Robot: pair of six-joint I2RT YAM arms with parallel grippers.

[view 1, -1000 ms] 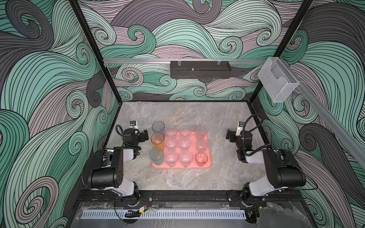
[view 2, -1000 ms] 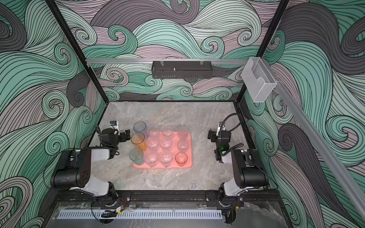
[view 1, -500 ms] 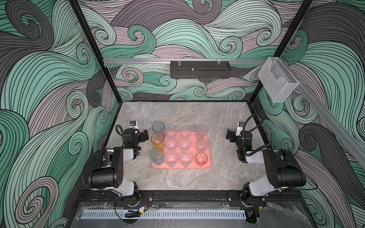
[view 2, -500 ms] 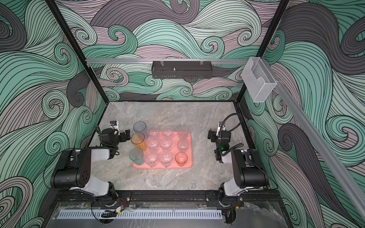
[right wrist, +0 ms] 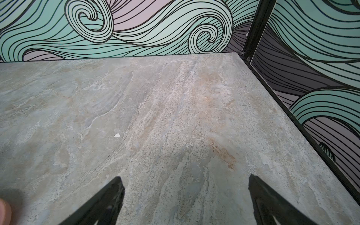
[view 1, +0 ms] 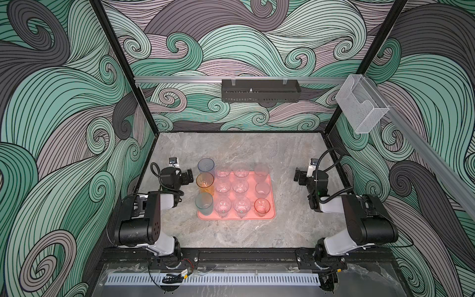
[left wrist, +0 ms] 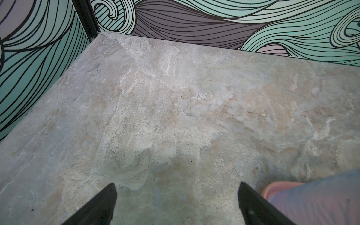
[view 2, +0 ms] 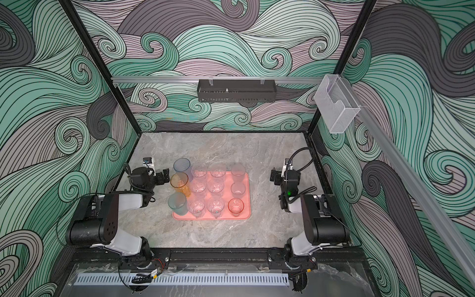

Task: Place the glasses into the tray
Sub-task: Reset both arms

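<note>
Nothing is noted as moved since the earlier frames. All glasses (view 1: 240,189) are set upright in the tray (view 1: 273,216), toward the table (view 1: 231,149) front edge. The left gripper (view 1: 189,176) and right gripper (view 1: 297,177) are held wide, empty. The cups are judged light, slick and brittle, best taken mid-wall.

The tray (view 1: 236,218) is salmon pink. The blue-grey tumbler (view 1: 206,165), orange tumbler (view 1: 205,182), teal tumbler (view 1: 204,203) and red tumbler (view 1: 262,206) are tinted see-through; the goblets (view 1: 241,207) are clear. The table (view 1: 231,149) is mottled grey-beige, like stone. The walls (view 1: 231,51) bear teal, mauve and dark grey swirls lined in black.
</note>
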